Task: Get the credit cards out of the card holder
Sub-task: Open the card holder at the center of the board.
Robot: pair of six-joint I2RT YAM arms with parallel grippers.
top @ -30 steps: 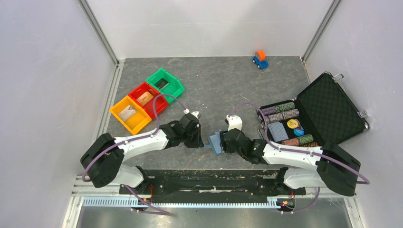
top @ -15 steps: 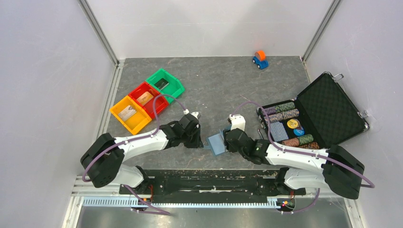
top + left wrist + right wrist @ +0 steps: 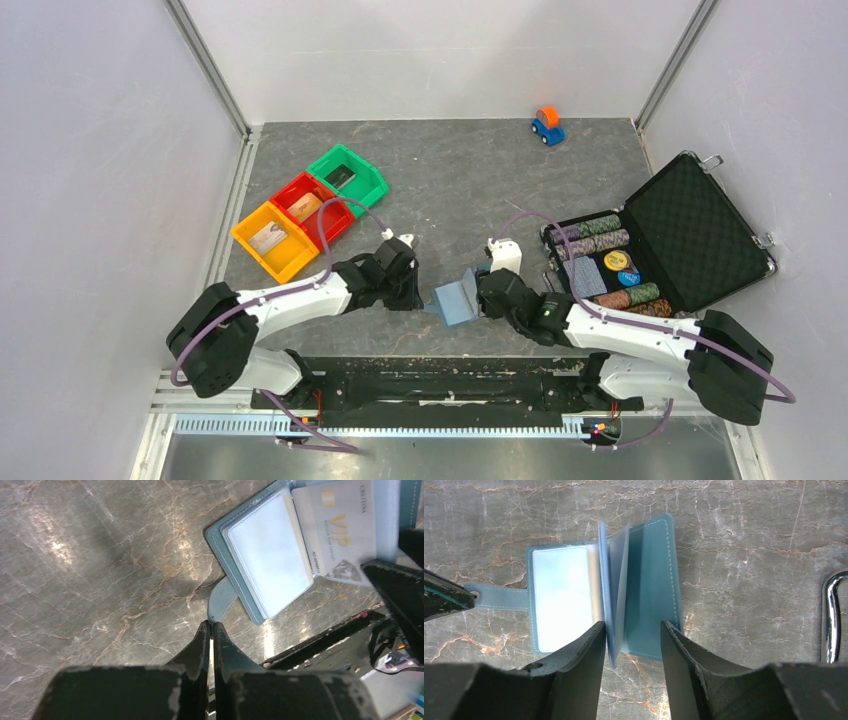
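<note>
The blue card holder lies open on the table between my grippers. In the left wrist view it shows a clear sleeve and a whitish credit card with gold "VIP" lettering. My left gripper is shut on the holder's strap tab; it also shows in the top view. My right gripper is open over the holder, and the inner sleeves stand upright between its jaws, close to the left finger. The right gripper sits at the holder's right side in the top view.
Green, red and yellow bins stand at the back left, each with a flat item inside. An open black case with poker chips stands on the right; its chrome handle is near. A toy car is far back.
The card holder has opened wider and now lies spread. My right gripper has shifted slightly right and away from me along it. My left gripper has stayed on the strap.
</note>
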